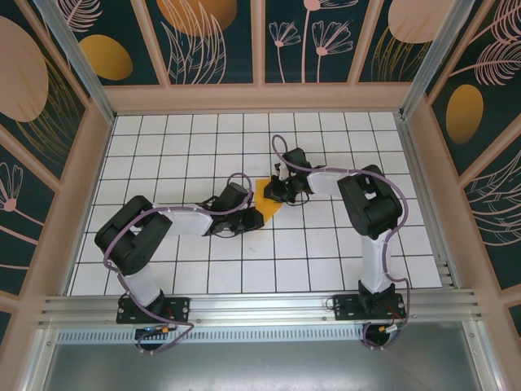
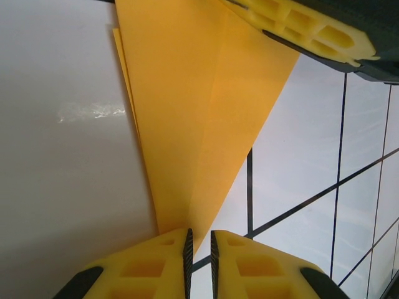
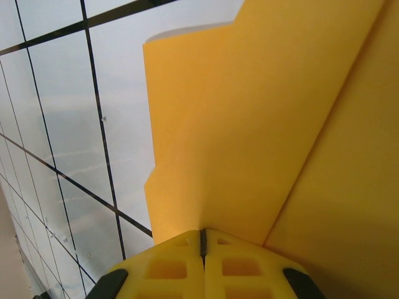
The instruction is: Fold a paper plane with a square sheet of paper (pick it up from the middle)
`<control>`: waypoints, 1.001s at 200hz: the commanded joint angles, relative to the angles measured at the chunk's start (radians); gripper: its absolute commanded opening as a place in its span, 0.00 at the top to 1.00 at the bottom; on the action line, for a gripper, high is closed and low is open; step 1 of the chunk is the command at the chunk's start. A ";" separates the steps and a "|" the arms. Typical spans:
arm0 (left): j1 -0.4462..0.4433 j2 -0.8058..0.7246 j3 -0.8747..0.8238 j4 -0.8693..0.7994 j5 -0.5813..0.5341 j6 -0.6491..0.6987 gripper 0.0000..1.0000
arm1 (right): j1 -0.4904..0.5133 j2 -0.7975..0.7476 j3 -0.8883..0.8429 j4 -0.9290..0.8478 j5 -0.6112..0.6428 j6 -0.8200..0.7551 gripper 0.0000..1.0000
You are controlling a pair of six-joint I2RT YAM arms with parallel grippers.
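The orange-yellow square sheet of paper (image 1: 265, 200) is folded into a narrow pointed paper plane shape with a centre crease (image 2: 187, 112). It lies between the two grippers at mid-table. My right gripper (image 1: 282, 193) is shut, with its tips on the paper (image 3: 249, 124), inside its edges. My left gripper (image 1: 247, 213) is at the pointed tip. Its jaws (image 2: 199, 233) stand a narrow gap apart, with tile showing through the gap. The tip runs under the left finger (image 2: 162, 261). A yellow finger of the right gripper (image 2: 312, 31) shows at the paper's far end.
The table is white with a black grid (image 1: 326, 261). Wooden-framed painted walls (image 1: 81, 187) enclose it on three sides. An aluminium rail (image 1: 260, 309) runs along the near edge by the arm bases. Open tiles lie to the left, right and back.
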 commanded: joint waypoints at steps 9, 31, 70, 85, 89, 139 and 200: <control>-0.029 -0.007 -0.025 -0.047 0.029 -0.024 0.82 | 0.001 0.098 -0.031 -0.048 0.092 0.020 0.97; -0.044 0.004 -0.020 -0.082 -0.004 -0.022 0.83 | -0.001 0.100 -0.035 -0.047 0.098 0.027 0.97; -0.049 0.008 -0.037 -0.127 -0.062 -0.022 0.84 | -0.007 0.102 -0.045 -0.039 0.101 0.036 0.97; -0.053 0.011 -0.038 -0.128 -0.059 -0.023 0.85 | -0.010 0.103 -0.048 -0.036 0.102 0.039 0.97; -0.056 0.011 -0.037 -0.129 -0.060 -0.023 0.85 | -0.010 0.103 -0.048 -0.036 0.104 0.040 0.97; -0.068 -0.004 -0.042 -0.154 -0.063 -0.026 0.85 | -0.018 0.099 -0.057 -0.030 0.107 0.052 0.97; -0.071 -0.075 -0.058 -0.146 -0.067 -0.027 0.86 | -0.022 0.096 -0.071 -0.013 0.110 0.062 0.97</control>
